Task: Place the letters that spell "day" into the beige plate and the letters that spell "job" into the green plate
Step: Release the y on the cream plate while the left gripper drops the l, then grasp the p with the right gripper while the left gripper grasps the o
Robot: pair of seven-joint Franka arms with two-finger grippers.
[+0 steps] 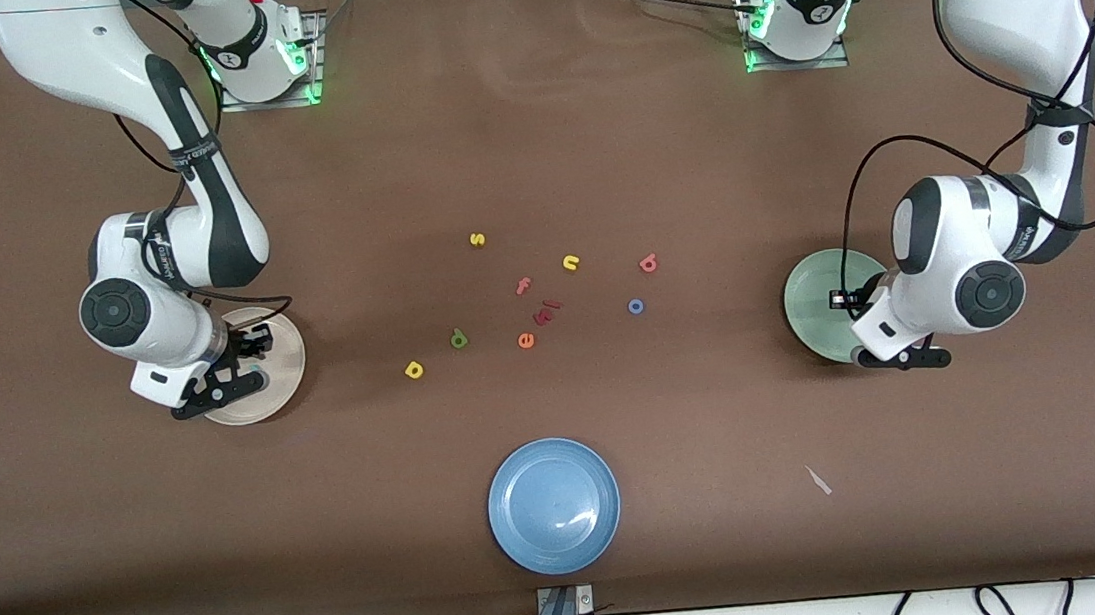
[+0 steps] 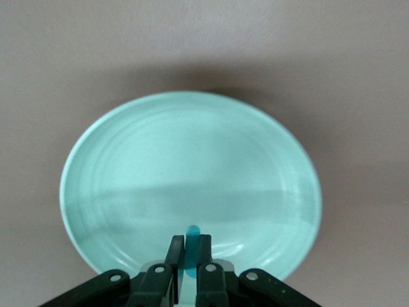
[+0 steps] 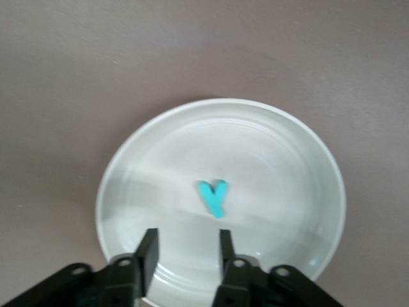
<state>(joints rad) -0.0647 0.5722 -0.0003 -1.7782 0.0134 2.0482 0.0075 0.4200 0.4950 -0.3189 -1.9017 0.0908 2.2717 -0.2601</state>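
Right gripper over the beige plate: its black fingers stand apart with nothing between them. The teal y lies flat on the plate's glossy cream floor, near its middle. That plate sits toward the right arm's end of the table.

Left gripper hangs over the green plate, near the middle. Its fingers are pinched tight on the teal j, a thin sliver of foam seen edge-on between the pads. The mint plate is smooth, round, with shallow concentric rings.

Now the table, front camera outward. Nearest, at the table's six o'clock, sits a glossy blue plate. Toward the left arm's end, a small pale scrap lies on the matte brown cloth.

Farther up, the loose foam letters cluster mid-table. The yellow a comes first, the dark green d at its one o'clock. Then the orange e, with a dark red piece just beside it; I cannot read that one. The blue o, ring-shaped, lies toward the left arm's end, the pinkish-red b at its twelve o'clock. Pink f, yellow n, and farthest, yellow s.

Along the table's twelve o'clock edge, both arm bases glow green.
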